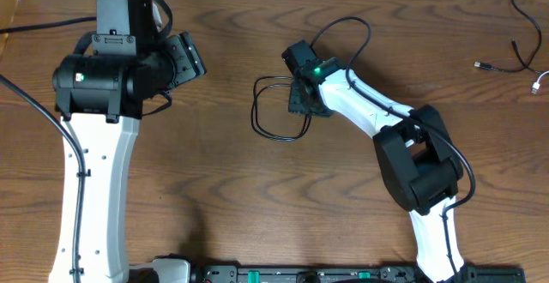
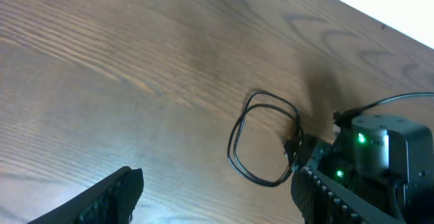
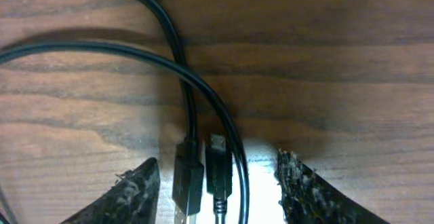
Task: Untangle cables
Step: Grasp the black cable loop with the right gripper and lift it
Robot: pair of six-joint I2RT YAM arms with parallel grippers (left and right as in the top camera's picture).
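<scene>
Cable [image 1: 255,110]: a black loop lying mid-table, with its two plugs [image 3: 189,178] side by side at the loop's right edge.
Right gripper [image 1: 300,97]: we straddle both plugs with the jaws partly apart, a gap at each finger and nothing gripped yet.
Axis: the plugs run along the gap, across our closing line, and the loop spreads away to our left.
Left gripper [image 1: 190,58]: spread wide, empty, well apart from the loop.
Nearer arm: the right, we judge.

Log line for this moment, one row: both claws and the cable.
left claw: open, empty, away from cable | right claw: open, straddling both plug ends | black cable loop: lying on table
</scene>
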